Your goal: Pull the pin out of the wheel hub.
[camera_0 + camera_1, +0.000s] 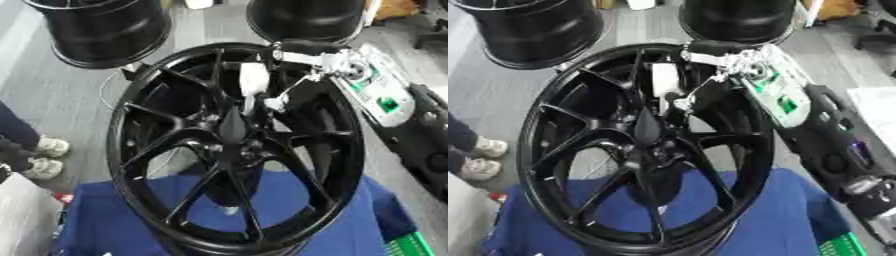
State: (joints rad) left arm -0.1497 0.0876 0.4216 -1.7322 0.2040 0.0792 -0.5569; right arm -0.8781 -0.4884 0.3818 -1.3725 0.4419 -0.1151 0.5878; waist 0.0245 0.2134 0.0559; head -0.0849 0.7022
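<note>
While the wheel hub (234, 150) lies flat, the right hand (262, 85) pinches the upright pin (248, 106).

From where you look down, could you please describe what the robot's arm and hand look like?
Only the right arm shows: black shells, silver joints, and an exposed white panel with green patches near the wrist. The right hand has white and black fingers with silver metal links. The left hand is out of view.

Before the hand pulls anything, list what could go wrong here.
1. The wheel lies flat over the blue cloth, so a pull may lift or shift it.
2. The right hand reaches in over the rim toward the hub. The pin is close to other parts, so the hand may grab the wrong part.
</note>
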